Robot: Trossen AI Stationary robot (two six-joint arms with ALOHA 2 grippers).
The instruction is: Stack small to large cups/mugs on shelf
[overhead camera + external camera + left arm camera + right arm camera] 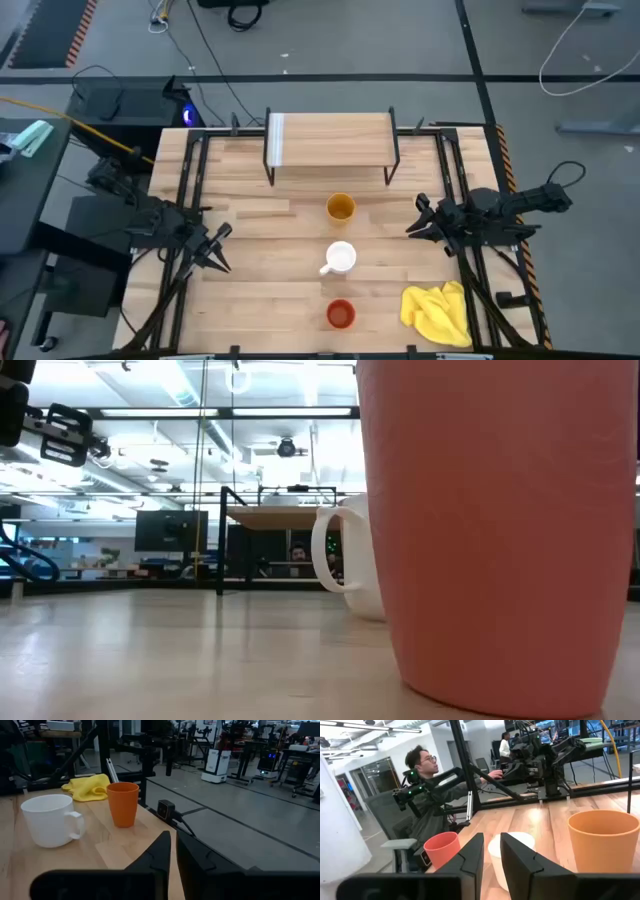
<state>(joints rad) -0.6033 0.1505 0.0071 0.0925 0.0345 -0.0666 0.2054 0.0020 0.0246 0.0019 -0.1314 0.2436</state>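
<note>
Three vessels stand upright in a row down the middle of the table. The yellow-orange tumbler (340, 208) (602, 840) is nearest the shelf. The white mug (340, 259) (47, 820) (350, 560) comes after it, and the red-orange cup (341, 314) (122, 802) (500, 530) stands by the near edge. The light-wood shelf (330, 140) on black legs stands at the far side with nothing on it. My left gripper (218, 250) (173, 855) hovers left of the mug and is shut. My right gripper (418, 222) (491, 852) hovers right of the tumbler, with only a narrow slit between its fingers.
A crumpled yellow cloth (438, 312) (87, 786) lies at the table's near right corner. Black frame rails (190, 190) run along both table sides. A small black box (166, 810) sits at the near edge. A person (427, 795) sits beyond the table's near edge.
</note>
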